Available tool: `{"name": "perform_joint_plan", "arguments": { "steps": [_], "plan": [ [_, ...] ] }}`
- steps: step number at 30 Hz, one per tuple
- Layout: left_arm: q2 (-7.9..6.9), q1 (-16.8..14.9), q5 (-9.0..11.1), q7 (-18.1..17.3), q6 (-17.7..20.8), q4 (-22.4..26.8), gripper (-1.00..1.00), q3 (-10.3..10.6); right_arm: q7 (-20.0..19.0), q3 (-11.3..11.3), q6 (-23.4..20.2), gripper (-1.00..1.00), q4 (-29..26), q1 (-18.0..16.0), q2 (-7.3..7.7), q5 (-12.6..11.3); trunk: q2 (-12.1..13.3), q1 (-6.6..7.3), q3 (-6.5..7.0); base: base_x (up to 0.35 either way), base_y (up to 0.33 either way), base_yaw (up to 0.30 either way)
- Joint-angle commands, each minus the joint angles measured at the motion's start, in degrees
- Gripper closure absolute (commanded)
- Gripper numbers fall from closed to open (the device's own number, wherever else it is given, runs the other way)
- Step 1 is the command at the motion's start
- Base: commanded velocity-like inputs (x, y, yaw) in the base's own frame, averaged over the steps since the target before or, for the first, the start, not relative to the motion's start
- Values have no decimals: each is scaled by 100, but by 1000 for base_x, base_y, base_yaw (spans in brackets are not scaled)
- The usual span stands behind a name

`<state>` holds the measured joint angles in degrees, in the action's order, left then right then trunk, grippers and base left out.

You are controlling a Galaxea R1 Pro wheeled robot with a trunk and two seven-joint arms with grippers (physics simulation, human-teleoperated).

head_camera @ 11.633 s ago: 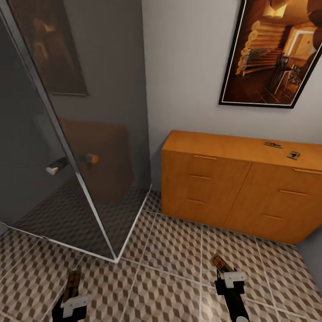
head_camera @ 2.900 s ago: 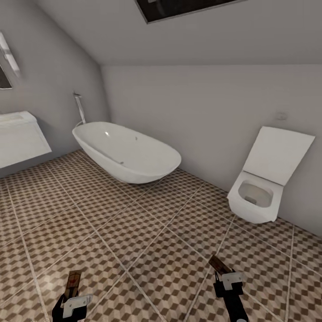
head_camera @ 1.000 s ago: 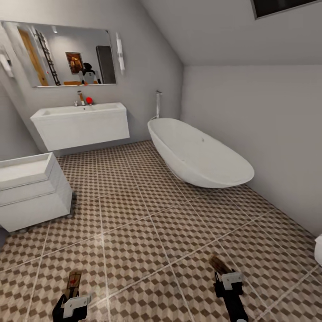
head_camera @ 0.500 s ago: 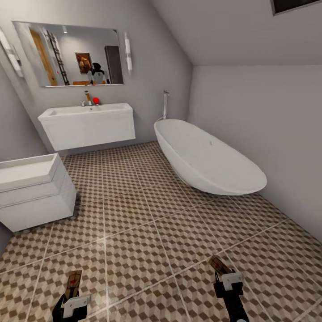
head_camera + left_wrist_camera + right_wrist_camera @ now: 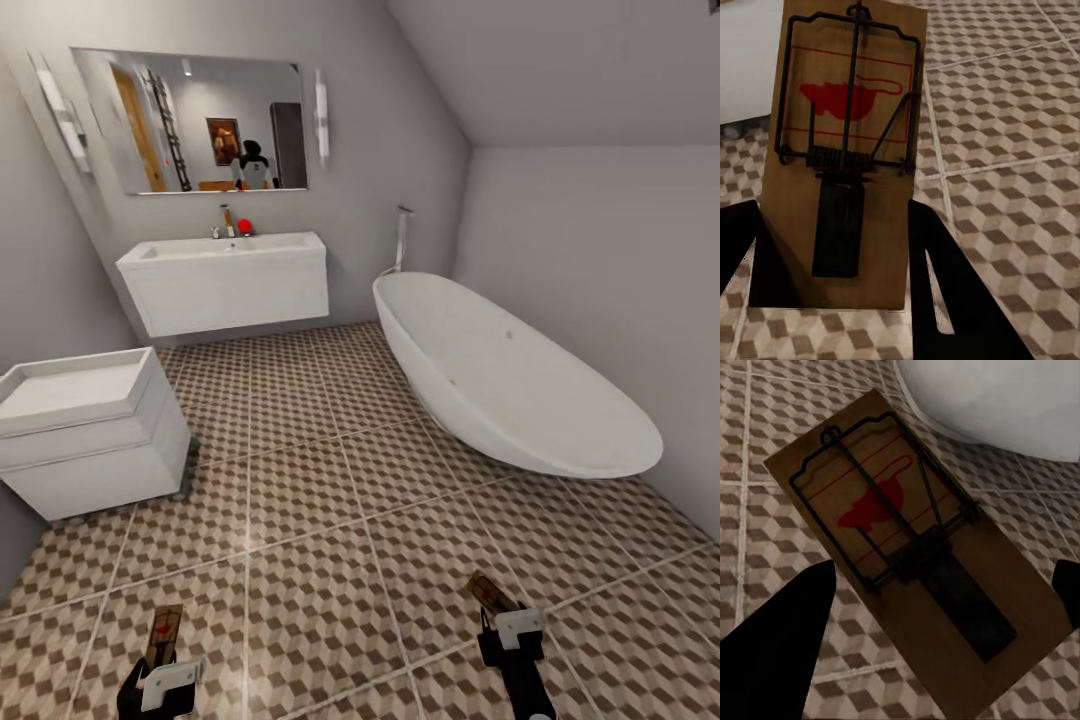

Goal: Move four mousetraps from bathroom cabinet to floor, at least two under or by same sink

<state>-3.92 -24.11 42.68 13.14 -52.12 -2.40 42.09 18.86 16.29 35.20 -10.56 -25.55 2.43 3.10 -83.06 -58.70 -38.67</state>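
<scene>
Bathroom floor (image 5: 320,520), brown/beige cube-pattern tiles with pale grout, runs from our base to the far wall. We're facing the bathroom sink (image 5: 235,285): white boxy wall-hung basin, chrome tap (image 5: 227,222) and a small red object (image 5: 245,227) on its back edge, mirror (image 5: 190,122) above showing our own reflection. White drawer unit (image 5: 90,430) stands on the floor at our left, near the sink but apart from it. White oval bathtub (image 5: 510,380) sits to the right along the sloped-ceiling wall, floor-mounted tap (image 5: 402,238) at its far end.

Left pincer (image 5: 160,670) low at the bottom of the head view, closed on a mousetrap (image 5: 163,636). Left wrist view: left mousetrap (image 5: 844,157) is a tan board, black wire spring, red mouse print, sitting between the two dark fingers (image 5: 945,277), board pointing forward over the tiles with the drawer unit's white edge behind it.

Right pincer (image 5: 505,625) also low, gripping the second mousetrap (image 5: 490,592), which sticks out forward and angles a bit left. Right wrist view: right mousetrap (image 5: 915,555) lies diagonal between the dark fingers (image 5: 784,630), same wire and red print, tub's white underside just beyond it.

Both traps are held clear of the floor, well short of the sink.
</scene>
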Motion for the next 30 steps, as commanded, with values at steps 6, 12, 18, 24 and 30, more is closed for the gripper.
{"name": "perform_joint_plan", "arguments": {
  "steps": [6,12,18,24,30],
  "plan": [
    [5,-6,-23,57,-9,-10,100,45,56,33,-5,100,-1,-2,3,32,-2,-3,-5,339,0,252],
    [5,-6,-23,57,-9,-9,100,45,56,33,-5,100,-2,-2,3,32,-2,-3,-5,339,0,97],
    [6,-6,-23,57,-9,-10,100,45,56,33,-5,100,1,-2,3,32,-2,-3,-5,339,0,24],
    [5,-6,-23,57,-9,-12,100,47,56,33,-5,100,2,-2,3,32,-2,-3,-5,339,-22,136],
    [5,-5,-23,57,-9,-12,100,49,56,33,-5,100,0,-2,3,32,-2,-3,-5,337,-78,153]
  ]
}}
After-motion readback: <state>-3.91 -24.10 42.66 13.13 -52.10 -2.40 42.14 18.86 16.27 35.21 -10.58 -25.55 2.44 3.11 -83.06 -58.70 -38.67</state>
